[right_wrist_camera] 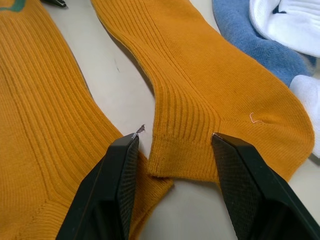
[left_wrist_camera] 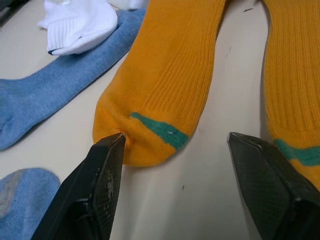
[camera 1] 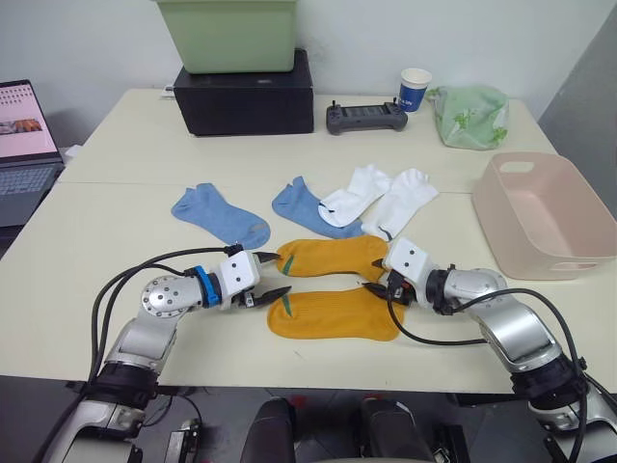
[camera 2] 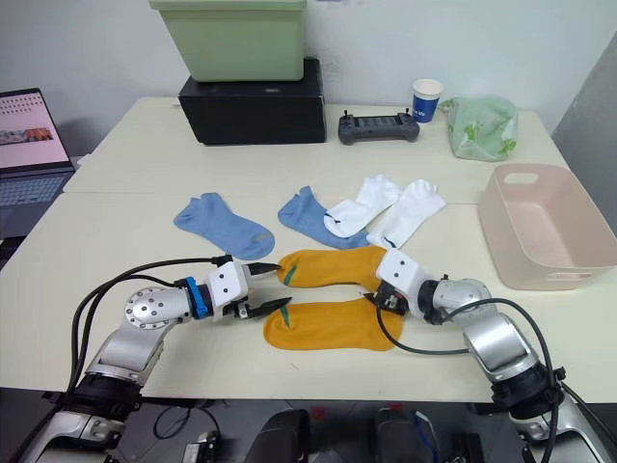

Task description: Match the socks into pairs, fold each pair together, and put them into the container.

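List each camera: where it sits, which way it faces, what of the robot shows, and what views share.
Left and right eye views: on the head, looking forward and down at the table; both arms show.
Left wrist view: along the open left gripper at a mustard sock's toe.
Right wrist view: along the open right gripper at that sock's cuff.
Shared: both mustard socks.
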`<control>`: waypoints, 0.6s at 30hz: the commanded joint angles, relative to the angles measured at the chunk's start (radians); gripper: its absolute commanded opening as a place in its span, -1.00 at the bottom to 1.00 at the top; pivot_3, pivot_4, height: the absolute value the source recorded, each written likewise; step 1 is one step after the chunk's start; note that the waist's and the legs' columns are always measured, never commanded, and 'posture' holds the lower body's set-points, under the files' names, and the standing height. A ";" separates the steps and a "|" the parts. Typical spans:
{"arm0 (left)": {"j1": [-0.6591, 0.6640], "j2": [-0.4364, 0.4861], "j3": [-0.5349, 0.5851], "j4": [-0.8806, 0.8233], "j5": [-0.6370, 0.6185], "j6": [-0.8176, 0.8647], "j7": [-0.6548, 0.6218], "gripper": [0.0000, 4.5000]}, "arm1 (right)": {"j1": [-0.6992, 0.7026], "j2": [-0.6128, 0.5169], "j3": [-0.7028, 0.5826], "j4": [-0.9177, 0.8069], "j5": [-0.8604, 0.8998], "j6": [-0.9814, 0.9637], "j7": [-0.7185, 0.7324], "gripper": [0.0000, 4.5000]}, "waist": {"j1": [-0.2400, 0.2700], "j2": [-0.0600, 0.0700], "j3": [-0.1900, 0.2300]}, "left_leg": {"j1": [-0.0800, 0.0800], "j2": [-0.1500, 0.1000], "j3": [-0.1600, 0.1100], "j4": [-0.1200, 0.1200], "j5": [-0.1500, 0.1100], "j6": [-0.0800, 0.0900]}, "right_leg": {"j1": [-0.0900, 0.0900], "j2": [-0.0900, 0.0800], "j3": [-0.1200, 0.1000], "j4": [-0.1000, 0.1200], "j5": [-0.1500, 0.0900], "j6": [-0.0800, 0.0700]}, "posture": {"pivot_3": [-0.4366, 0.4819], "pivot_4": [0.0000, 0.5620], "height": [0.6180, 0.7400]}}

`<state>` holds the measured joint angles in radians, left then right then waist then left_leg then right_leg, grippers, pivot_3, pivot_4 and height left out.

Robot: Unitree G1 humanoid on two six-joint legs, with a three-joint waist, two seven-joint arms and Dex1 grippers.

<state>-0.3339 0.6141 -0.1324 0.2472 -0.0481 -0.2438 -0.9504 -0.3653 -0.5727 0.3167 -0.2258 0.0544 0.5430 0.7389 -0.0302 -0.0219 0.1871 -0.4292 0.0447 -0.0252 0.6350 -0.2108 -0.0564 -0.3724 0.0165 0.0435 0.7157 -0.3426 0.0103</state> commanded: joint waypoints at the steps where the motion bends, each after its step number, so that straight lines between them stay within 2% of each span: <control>1: -0.037 -0.017 -0.032 0.080 0.047 -0.060 0.011 0.34 | -0.021 0.000 0.016 0.027 -0.042 -0.072 0.000 -0.06 | 0.001 0.000 0.000 | 0.000 0.000 0.000 0.000 0.000 0.000 | 0.000 0.000 0.000 0.000 0.000 0.000 | -0.05 -0.47 1.00; 2: -0.044 -0.015 -0.036 0.098 0.056 -0.074 0.010 0.27 | -0.026 0.010 0.010 0.038 -0.041 -0.076 -0.006 -0.15 | 0.001 0.000 0.000 | 0.000 -0.001 0.000 0.001 0.000 0.000 | 0.000 0.000 0.000 0.000 0.000 0.000 | -0.05 -0.47 1.00; 7: -0.063 -0.018 -0.040 0.129 0.052 -0.097 0.002 -0.45 | -0.042 0.021 -0.009 0.040 -0.030 -0.095 0.010 -0.94 | 0.001 0.000 0.000 | 0.000 0.000 0.000 0.001 0.000 0.000 | 0.000 0.000 0.000 0.000 0.000 0.000 | -0.05 -0.47 1.00; 8: -0.066 -0.018 -0.042 0.134 0.053 -0.103 0.000 -0.58 | -0.045 0.018 -0.013 0.039 -0.027 -0.101 0.017 -1.00 | 0.001 0.000 0.000 | 0.000 0.000 0.000 0.001 0.000 0.000 | 0.000 0.000 0.000 0.001 0.000 0.000 | -0.05 -0.47 1.00; 11: -0.075 -0.025 -0.041 0.144 0.052 -0.108 0.010 -0.99 | -0.054 0.010 -0.016 0.040 -0.023 -0.120 0.039 -1.00 | 0.001 0.000 0.000 | 0.000 0.000 0.000 0.001 0.000 0.000 | 0.000 0.000 -0.001 0.001 0.000 0.000 | -0.05 -0.47 1.00; 18: -0.071 -0.012 -0.025 0.112 0.020 -0.110 -0.013 -0.99 | -0.110 -0.005 -0.046 0.046 -0.011 -0.144 0.082 -1.00 | 0.001 0.000 0.000 | 0.000 0.000 0.000 0.001 0.000 0.000 | 0.000 0.000 -0.001 0.001 0.000 0.000 | -0.05 -0.47 1.00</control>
<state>-0.4098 0.5876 -0.1685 0.3860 -0.0189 -0.3571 -0.9513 -0.4490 -0.5682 0.3045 -0.1601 0.0286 0.4308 0.8080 -0.0295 -0.0219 0.1870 -0.4290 0.0448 -0.0253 0.6356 -0.2108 -0.0563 -0.3721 0.0165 0.0425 0.7165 -0.3426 0.0103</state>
